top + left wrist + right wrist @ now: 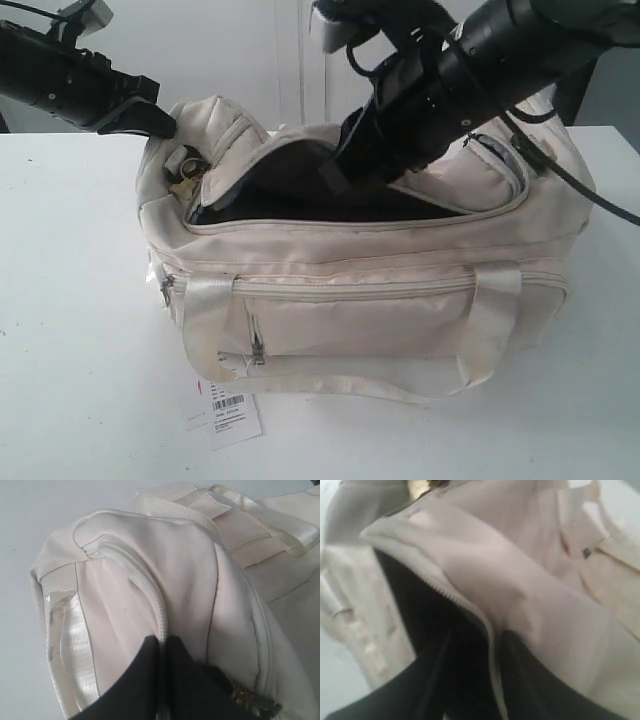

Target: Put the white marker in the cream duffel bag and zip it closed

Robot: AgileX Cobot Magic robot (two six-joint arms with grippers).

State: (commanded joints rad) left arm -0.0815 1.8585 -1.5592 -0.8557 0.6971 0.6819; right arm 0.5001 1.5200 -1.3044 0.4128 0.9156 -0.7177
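The white marker cannot be made out in any view. The right hand reaches down into the open top of the cream duffel bag. In its wrist view its two dark fingers stand apart with the zip edge of the top flap running between them, and nothing is seen held. That view is blurred.

The left hand is at the bag's left end. Its fingers are nearly together, pinched on the zip seam of the cream fabric.

The bag stands upright on the white bench. Its curved top zipper is undone, and only black lining and the right hand show inside. The front pocket zip is closed.

There is one bag, one white barcode tag on the bench against the bag's front, one webbing handle across the front, and two hands.
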